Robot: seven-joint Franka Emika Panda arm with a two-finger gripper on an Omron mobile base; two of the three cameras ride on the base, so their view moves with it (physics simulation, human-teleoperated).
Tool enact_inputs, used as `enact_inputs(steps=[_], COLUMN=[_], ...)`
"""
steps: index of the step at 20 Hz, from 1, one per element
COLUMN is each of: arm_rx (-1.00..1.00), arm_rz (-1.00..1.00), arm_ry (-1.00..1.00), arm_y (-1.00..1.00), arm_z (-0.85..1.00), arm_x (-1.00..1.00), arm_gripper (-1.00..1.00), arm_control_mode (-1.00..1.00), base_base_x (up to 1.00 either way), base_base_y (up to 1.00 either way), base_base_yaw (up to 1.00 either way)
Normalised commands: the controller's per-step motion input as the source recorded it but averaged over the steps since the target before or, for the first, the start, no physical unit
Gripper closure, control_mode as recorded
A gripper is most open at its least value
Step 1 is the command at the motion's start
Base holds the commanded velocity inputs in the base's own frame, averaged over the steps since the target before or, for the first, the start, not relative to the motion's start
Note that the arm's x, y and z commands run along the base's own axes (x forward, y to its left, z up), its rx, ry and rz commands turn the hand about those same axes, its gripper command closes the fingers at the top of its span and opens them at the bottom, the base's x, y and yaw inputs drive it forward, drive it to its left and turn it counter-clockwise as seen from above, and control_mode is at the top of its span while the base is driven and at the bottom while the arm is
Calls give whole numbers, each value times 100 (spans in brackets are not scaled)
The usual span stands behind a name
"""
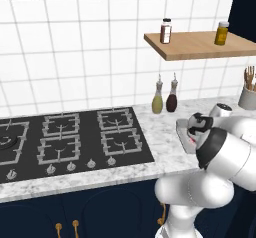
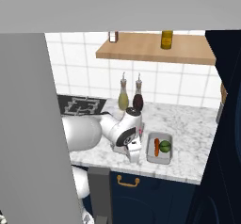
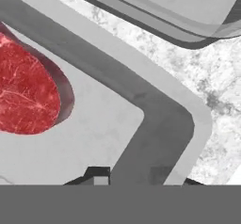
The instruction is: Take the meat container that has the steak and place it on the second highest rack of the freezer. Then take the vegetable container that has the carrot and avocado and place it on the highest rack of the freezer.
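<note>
Right now the gripper (image 3: pixel 127 173) is low over the meat container (image 3: pixel 160 124) on the marble counter (image 2: pixel 197 124), one finger tip on each side of its wall, but I cannot tell if it is squeezing yet. The steak (image 3: pixel 26 93) sits inside, away from that wall. It should pinch the wall tight and lift straight up so the steak does not slide.

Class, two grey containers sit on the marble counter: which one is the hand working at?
The meat container holding the red steak; the hand straddles its wall. The other container, with carrot and avocado, sits beside it untouched.
</note>
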Motion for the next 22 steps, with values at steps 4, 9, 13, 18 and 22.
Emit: enact_inputs(steps=[4,9,13,18,22], arm_rx=[-2,-6,-8,-2,0], arm_rz=[-2,-2,-8,-14,-4], arm_ry=[-3,-11,-9,-7,-1], arm_y=[13,30,61,50,27], arm_z=[36,76,99,100,100], arm_x=[-14,-23,-20,-65,-76], arm_gripper=[100,100,100,100,100], arm_control_mode=[-100,-100,-100,-100,-100], base_base_x=[0,0,0,0,0], base_base_y=[0,0,0,0,0], base_base_yaw=[0,0,0,0,0])
